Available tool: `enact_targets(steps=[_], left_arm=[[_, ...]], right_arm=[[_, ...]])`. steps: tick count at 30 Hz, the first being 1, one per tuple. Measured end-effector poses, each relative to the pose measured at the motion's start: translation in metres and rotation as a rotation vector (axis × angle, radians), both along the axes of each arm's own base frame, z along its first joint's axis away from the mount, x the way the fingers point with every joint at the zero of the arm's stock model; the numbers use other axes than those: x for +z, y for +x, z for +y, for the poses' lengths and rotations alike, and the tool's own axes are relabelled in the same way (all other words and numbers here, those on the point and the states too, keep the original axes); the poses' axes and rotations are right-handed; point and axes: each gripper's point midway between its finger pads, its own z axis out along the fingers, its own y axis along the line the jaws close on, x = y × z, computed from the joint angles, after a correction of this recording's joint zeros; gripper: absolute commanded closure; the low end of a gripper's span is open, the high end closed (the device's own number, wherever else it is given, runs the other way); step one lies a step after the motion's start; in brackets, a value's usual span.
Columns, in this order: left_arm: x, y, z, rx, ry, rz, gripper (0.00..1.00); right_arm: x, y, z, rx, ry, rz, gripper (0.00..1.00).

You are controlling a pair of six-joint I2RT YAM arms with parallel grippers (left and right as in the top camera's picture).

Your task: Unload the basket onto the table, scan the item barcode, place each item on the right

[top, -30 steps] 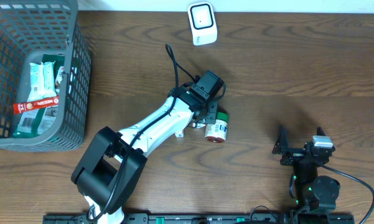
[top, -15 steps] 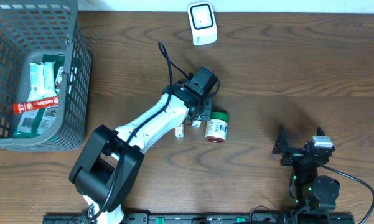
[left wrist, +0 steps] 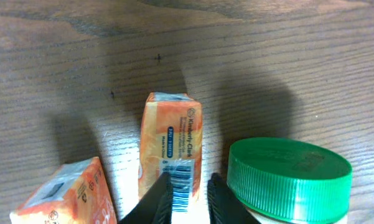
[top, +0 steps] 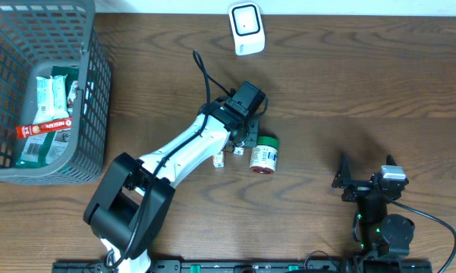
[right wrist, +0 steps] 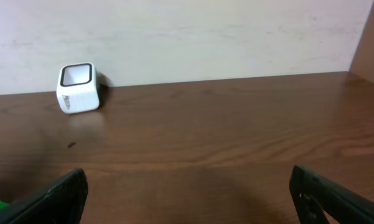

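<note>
Looks down onto a brown wooden table (left wrist: 286,56). Shows an orange pack (left wrist: 172,140) lying lengthwise in the middle, with a blue label on top and a barcode (left wrist: 182,177) at its near end. Frames that barcode between the two dark fingertips (left wrist: 158,202) of the left gripper (left wrist: 190,186) — parted only a little, narrower than the pack, contact with it unclear. Catches a second orange pack (left wrist: 68,193) at lower left, apart from the first, and a green lid (left wrist: 289,174) at lower right — just beside the right fingertip.
</note>
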Motion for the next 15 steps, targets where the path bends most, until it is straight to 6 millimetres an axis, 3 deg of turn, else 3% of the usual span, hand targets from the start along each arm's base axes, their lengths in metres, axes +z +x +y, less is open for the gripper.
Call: enact_targets(steps=[15], left_arm=[[0.027,-0.006,0.008,-0.011,0.004,-0.007,0.69]], right_arm=[[0.0,0.0,0.0,0.0,0.0,0.0,0.01]])
